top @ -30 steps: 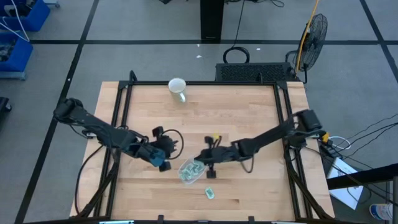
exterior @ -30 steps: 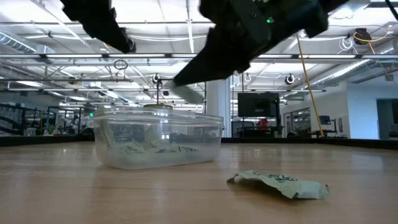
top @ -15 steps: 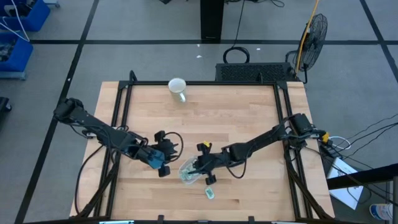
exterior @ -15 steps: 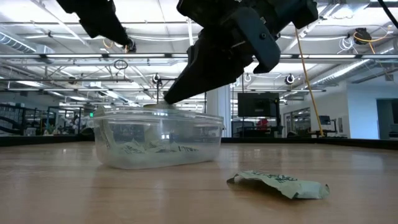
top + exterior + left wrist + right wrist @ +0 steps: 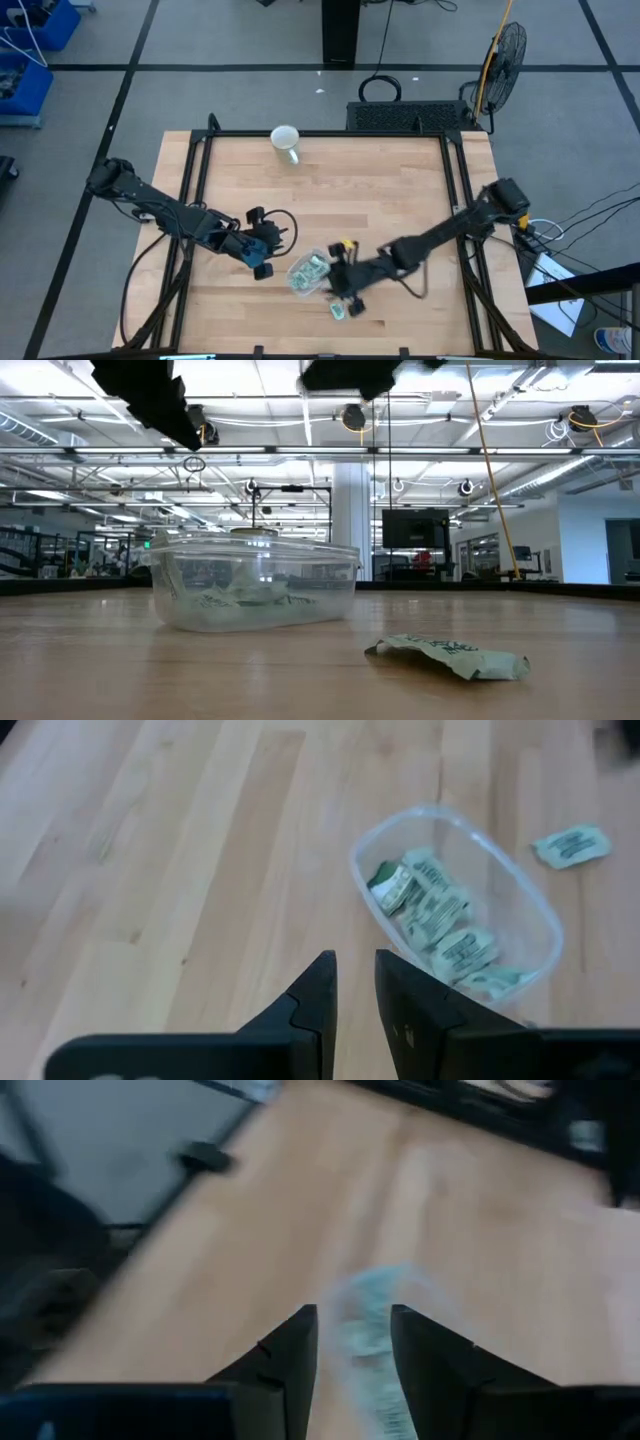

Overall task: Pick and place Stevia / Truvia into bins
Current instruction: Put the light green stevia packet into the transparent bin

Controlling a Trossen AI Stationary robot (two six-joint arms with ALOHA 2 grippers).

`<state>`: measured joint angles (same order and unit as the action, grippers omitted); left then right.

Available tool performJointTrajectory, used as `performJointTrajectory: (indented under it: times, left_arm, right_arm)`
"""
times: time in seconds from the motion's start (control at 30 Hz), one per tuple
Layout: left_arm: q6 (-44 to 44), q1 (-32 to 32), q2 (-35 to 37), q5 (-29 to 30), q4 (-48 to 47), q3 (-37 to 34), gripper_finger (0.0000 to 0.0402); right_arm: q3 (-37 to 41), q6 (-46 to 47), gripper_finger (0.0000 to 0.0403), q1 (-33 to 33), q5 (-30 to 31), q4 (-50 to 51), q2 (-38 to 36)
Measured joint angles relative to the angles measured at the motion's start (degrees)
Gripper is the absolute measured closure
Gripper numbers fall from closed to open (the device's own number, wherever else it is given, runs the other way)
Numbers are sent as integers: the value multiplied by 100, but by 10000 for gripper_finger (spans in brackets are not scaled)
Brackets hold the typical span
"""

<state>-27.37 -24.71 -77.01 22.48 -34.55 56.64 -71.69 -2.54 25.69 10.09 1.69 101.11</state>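
Stevia sachets [image 5: 440, 925] mostly in bin [image 5: 535, 925]; one sachet [image 5: 339, 311] left on worktop [image 5: 380, 200]. Your right tool [image 5: 352, 1342] parted, empty, above it; left tool [image 5: 352, 982] narrow, empty.

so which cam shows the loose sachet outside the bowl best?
The low view: the sachet lies crumpled on the wood in the foreground, nothing covering it. The left wrist view shows it small, beyond the bowl. The high view shows it tiny beside the right gripper. The right wrist view is smeared.
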Motion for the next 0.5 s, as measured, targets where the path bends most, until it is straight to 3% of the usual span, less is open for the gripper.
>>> performJointTrajectory:
  times: [0.27,0.5]
  left_arm:
    - [8,9,0,29,-88,0,325]
    - [181,57,0,73,85,0,325]
  right_arm:
    - [6,1489,279,1052,45,345,426]
    - [8,1451,254,997,638,287,1253]
